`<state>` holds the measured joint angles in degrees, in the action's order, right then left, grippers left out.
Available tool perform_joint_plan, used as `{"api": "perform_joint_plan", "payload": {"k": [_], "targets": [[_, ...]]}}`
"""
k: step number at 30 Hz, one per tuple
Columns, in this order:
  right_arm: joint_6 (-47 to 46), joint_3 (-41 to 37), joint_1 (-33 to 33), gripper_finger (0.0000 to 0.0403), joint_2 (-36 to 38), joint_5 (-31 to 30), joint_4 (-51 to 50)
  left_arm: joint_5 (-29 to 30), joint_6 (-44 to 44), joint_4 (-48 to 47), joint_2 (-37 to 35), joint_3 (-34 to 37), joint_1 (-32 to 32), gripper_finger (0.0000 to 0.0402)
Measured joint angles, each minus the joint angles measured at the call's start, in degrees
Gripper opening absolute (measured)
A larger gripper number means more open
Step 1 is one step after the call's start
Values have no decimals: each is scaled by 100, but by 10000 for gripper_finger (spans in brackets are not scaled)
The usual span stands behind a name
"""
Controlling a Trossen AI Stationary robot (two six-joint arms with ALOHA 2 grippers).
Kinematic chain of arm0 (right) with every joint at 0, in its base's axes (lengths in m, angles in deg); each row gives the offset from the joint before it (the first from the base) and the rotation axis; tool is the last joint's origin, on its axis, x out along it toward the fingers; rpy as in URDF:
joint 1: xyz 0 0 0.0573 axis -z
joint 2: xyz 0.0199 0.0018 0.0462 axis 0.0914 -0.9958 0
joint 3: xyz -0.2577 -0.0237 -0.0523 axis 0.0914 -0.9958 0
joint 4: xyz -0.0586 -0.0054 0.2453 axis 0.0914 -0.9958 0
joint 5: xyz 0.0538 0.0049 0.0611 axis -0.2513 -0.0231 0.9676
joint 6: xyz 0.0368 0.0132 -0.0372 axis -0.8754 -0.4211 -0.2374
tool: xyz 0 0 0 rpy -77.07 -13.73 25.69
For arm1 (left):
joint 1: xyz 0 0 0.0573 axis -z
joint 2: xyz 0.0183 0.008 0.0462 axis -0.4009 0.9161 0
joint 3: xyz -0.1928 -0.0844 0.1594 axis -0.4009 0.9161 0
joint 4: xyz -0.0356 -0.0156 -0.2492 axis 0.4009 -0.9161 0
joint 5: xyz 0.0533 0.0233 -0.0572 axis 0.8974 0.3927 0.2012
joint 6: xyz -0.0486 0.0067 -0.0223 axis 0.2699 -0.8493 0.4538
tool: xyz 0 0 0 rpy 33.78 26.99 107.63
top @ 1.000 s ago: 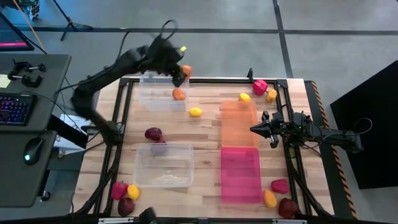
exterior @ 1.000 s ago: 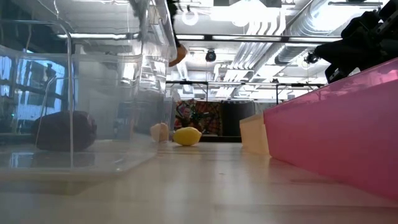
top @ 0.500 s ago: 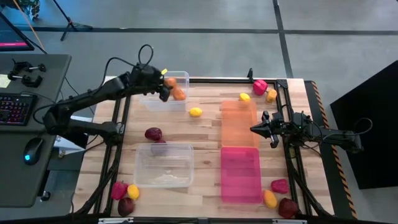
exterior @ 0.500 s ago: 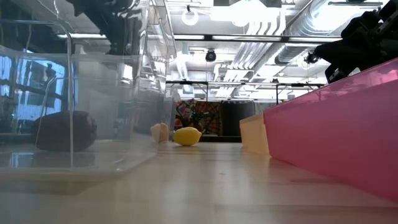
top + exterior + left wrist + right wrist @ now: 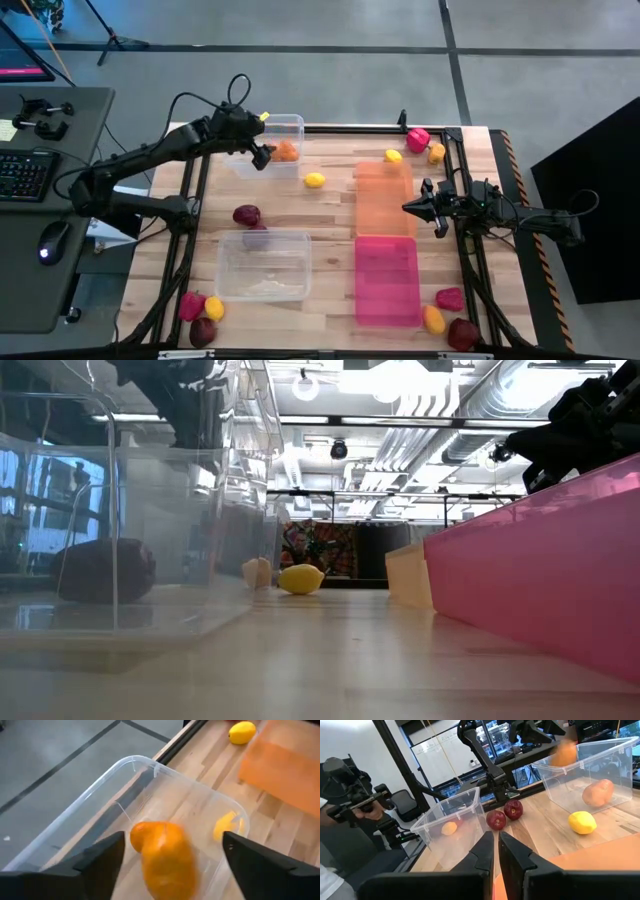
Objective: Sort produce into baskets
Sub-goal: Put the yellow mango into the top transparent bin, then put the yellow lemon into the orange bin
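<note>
My left gripper (image 5: 259,154) is open above the far clear bin (image 5: 243,162). An orange piece (image 5: 165,852) shows blurred between and below its spread fingers, touching neither, inside the bin's walls. From the right wrist view it shows near the bin's rim (image 5: 565,754). A second orange piece (image 5: 598,792) lies on the bin's floor. My right gripper (image 5: 413,207) is shut and empty at the right edge of the orange bin (image 5: 385,195).
The pink bin (image 5: 387,280) and the near clear bin (image 5: 263,265) stand toward the near edge. A lemon (image 5: 315,180) and a maroon piece (image 5: 246,215) lie between the bins. More produce lies at the far right (image 5: 418,138), near left (image 5: 203,330) and near right (image 5: 450,298).
My left gripper has carried the orange piece from the far clear bin's far right corner toward the table's left and near edge, going down over the bin. The piece has left the fingers and now falls into the bin beside the other orange piece.
</note>
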<state>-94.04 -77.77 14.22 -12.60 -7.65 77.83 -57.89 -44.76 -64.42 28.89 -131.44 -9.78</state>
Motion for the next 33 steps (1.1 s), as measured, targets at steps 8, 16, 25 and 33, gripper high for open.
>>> {"api": "perform_joint_plan", "payload": {"k": [8,16,25,33], "targets": [[-1,0,-1,17,0,0,0,-369,263,32,-117,-282,11,398],[-1,0,1,17,0,0,1,-909,1625,763,-636,-555,247,397],[-1832,0,-1,17,1,-544,485,-998,3353,2325,-1048,-557,975,397],[-3859,1,-2,17,-27,-2396,1509,-742,3882,2920,-1115,-562,2148,397]]}}
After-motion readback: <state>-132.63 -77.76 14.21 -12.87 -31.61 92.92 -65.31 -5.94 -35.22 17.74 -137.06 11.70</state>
